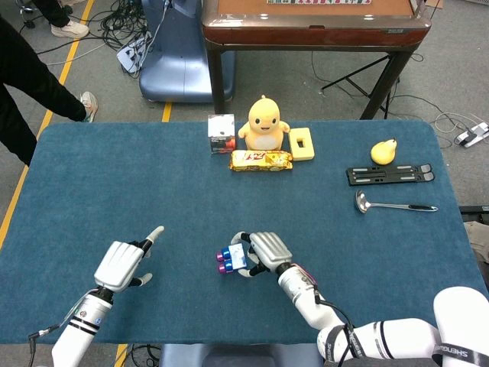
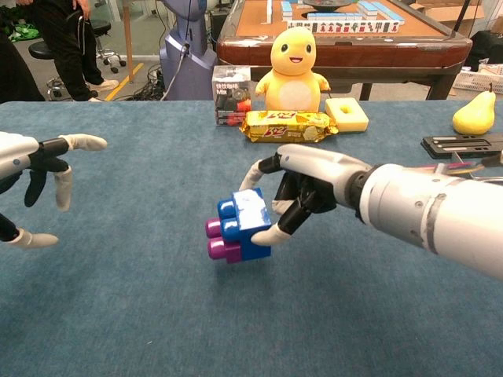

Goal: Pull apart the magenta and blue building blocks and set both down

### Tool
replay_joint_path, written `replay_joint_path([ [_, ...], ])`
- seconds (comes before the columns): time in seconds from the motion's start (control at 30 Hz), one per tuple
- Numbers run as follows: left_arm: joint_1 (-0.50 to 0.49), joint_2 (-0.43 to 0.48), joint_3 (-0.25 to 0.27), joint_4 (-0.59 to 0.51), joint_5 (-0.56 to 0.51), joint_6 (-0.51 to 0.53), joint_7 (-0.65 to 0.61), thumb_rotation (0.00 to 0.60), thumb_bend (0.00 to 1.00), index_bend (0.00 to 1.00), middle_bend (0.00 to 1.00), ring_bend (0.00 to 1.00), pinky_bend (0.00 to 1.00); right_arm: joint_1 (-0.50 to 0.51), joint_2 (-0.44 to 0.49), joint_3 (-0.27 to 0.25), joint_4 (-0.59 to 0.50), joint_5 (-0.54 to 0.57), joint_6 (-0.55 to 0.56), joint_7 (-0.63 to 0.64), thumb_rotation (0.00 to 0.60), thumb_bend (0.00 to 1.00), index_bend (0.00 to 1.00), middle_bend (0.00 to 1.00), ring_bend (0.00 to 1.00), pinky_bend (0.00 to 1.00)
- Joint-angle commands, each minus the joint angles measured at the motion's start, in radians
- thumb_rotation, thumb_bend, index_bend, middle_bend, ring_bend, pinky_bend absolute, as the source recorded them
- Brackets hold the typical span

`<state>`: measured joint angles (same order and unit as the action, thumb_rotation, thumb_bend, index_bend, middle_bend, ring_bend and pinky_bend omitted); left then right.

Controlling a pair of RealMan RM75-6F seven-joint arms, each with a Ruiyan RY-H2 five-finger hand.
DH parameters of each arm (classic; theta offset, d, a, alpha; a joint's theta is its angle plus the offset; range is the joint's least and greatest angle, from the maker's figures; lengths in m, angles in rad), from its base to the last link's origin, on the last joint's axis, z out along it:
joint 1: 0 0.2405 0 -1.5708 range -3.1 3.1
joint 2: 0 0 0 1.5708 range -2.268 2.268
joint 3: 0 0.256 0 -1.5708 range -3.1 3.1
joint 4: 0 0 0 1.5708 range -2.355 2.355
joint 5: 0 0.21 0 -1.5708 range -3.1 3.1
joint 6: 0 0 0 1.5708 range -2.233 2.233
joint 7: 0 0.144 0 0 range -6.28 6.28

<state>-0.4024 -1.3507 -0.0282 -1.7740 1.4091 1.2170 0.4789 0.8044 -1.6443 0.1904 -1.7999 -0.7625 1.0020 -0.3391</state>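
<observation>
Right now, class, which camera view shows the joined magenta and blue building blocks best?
The chest view: the magenta and blue building blocks fill more of the frame, side-on, with the studs and the colour join clear, pinched by the right robot hand. In the head view they appear small from above, partly covered by that robot hand's fingers.

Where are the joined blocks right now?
The blocks are in the right hand, lifted just off the table near its middle in the chest view, with the left hand apart to the left.
</observation>
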Motion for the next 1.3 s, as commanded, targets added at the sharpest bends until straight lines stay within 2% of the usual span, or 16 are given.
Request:
replay_joint_path([
  [0.03,-0.009,-0.005,-0.011,-0.008,-0.007,-0.008,-0.008,0.6,0.17,0.1,0.47,0.58,0.8,-0.02,0.042,0.015,-0.03,-0.029,0.019,0.026,0.6,0.29,0.49,1.0,1.0,1.0],
  [0.37,-0.067,-0.005,-0.09,-0.096,-0.134,-0.088,-0.076,0.6,0.05,0.13,0.48,0.58,0.8,-0.065,0.145,0.054,-0.059,-0.087,0.027,0.123,0.6,0.29,0.5,1.0,1.0,1.0],
  [0.5,-0.095,-0.013,-0.136,-0.122,-0.214,-0.116,-0.111,0.6,0.02,0.16,0.51,0.59,0.81,-0.075,0.166,0.068,-0.062,-0.106,0.024,0.16,0.6,0.29,0.5,1.0,1.0,1.0],
  [0.7,-0.132,-0.045,-0.205,-0.133,-0.319,-0.136,-0.185,0.6,0.0,0.19,0.66,0.66,0.9,-0.084,0.192,0.081,-0.067,-0.131,0.018,0.196,0.6,0.29,0.5,1.0,1.0,1.0],
  [0.93,-0.16,-0.079,-0.25,-0.116,-0.347,-0.162,-0.315,0.6,0.0,0.22,0.89,0.82,0.99,-0.087,0.208,0.098,-0.069,-0.147,0.018,0.226,0.6,0.29,0.51,1.0,1.0,1.0],
  [1.03,-0.169,-0.085,-0.266,-0.125,-0.376,-0.175,-0.36,0.6,0.0,0.24,0.97,0.88,1.0,-0.086,0.207,0.105,-0.065,-0.152,0.017,0.239,0.6,0.29,0.51,1.0,1.0,1.0],
  [1.3,-0.201,-0.081,-0.303,-0.151,-0.47,-0.231,-0.451,0.6,0.0,0.24,1.0,0.97,1.0,-0.071,0.194,0.128,-0.044,-0.159,0.01,0.266,0.6,0.29,0.51,1.0,1.0,1.0],
])
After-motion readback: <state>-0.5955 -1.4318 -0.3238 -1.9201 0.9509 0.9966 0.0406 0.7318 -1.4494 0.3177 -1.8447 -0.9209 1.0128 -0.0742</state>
